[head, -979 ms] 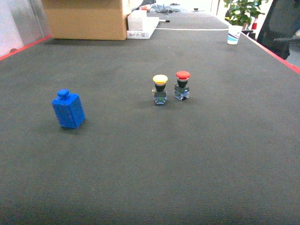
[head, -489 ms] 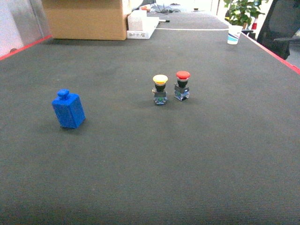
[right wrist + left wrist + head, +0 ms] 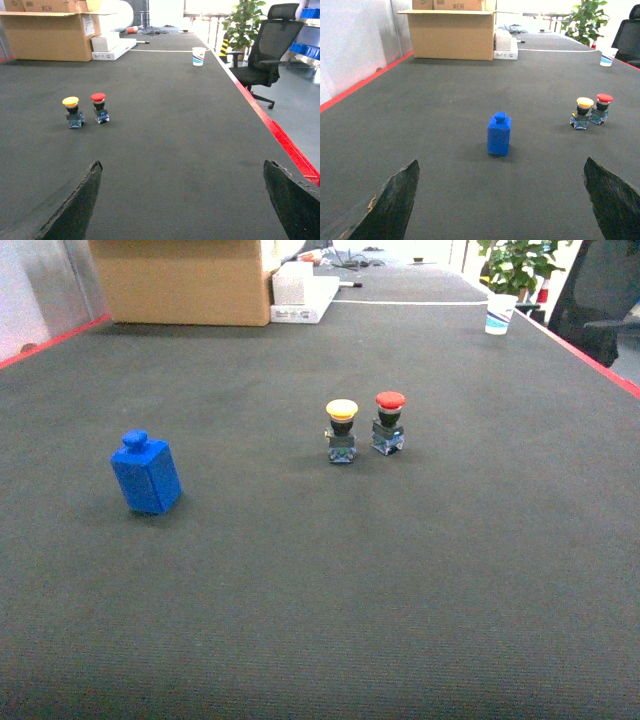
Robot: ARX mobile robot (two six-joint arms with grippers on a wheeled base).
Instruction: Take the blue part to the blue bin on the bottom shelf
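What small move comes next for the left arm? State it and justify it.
Probably ease the left gripper straight ahead toward the blue part. The part stands upright on the mat, untouched and centred between the wide-open fingers, with a bare stretch of mat between them. The two push buttons sit off to the right, clear of that path.

Blue part (image 3: 146, 475) upright on the dark bench (image 3: 400, 570), left of middle. Well apart to the right, near centre: yellow-capped button (image 3: 341, 430) just beside red-capped button (image 3: 388, 422), both upright. At the far edge: cardboard box (image 3: 185, 280), white flat box (image 3: 305, 292), paper cup (image 3: 500, 313), potted plant (image 3: 520, 262). Red trim along both bench sides.
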